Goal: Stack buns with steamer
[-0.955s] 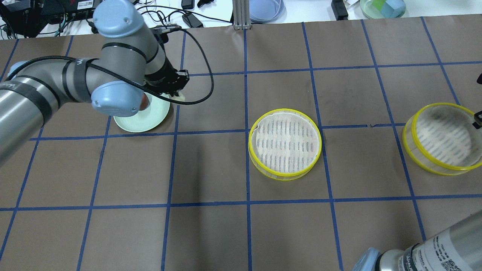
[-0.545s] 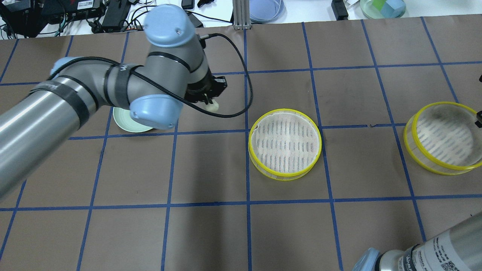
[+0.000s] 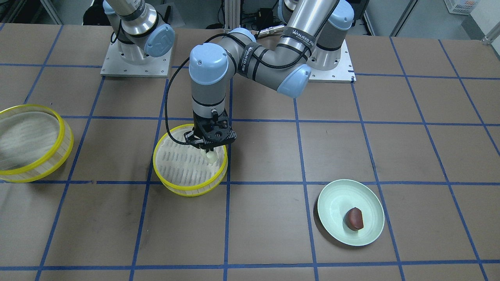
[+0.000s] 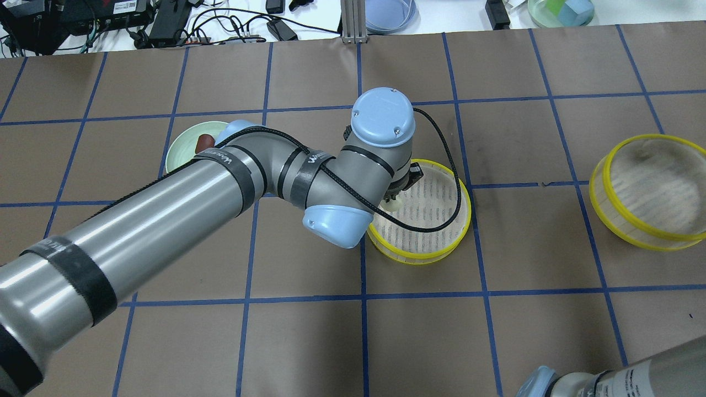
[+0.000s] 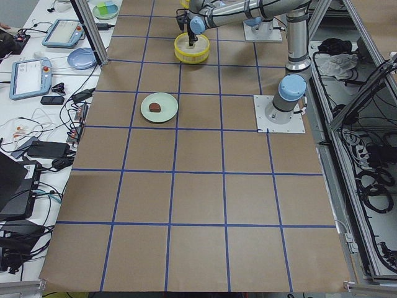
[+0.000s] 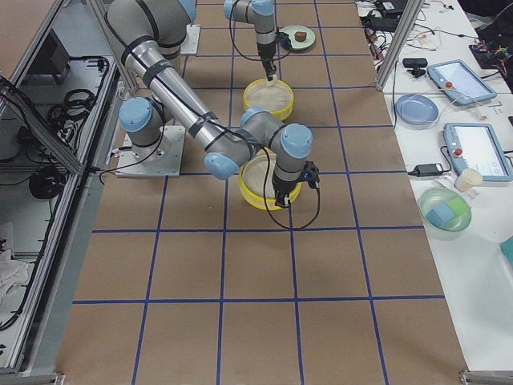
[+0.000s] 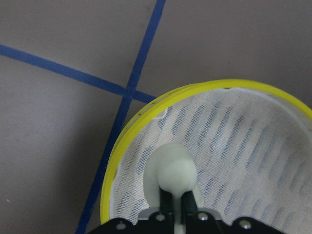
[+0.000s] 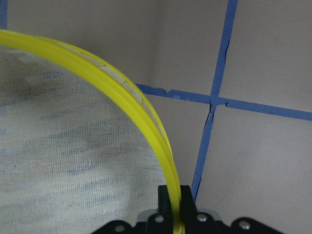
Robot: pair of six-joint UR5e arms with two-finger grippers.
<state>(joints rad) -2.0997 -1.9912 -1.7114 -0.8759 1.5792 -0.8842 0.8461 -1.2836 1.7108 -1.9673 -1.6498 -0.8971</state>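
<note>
My left gripper (image 3: 209, 150) is shut on the cream-white bun (image 3: 211, 157) and holds it just above the liner of the middle yellow-rimmed steamer tray (image 3: 187, 191), near the tray's edge on the plate's side. The left wrist view shows the bun (image 7: 173, 170) between the fingertips over the tray's liner. The dark reddish-brown bun (image 3: 354, 218) lies on the pale green plate (image 3: 336, 203). My right gripper (image 8: 174, 200) is shut on the yellow rim of the second steamer tray (image 8: 122, 90), which is held tilted above the table's right (image 4: 634, 234).
The left arm spans from the lower left across the plate (image 4: 179, 149) to the middle tray (image 4: 436, 253) in the overhead view. Cables, a blue dish (image 4: 389, 14) and a bowl of blocks (image 4: 560, 11) lie beyond the far edge.
My left gripper has carried the cream-white bun from beside the plate rightward to over the middle steamer tray. The second tray has shifted slightly in my right gripper.
</note>
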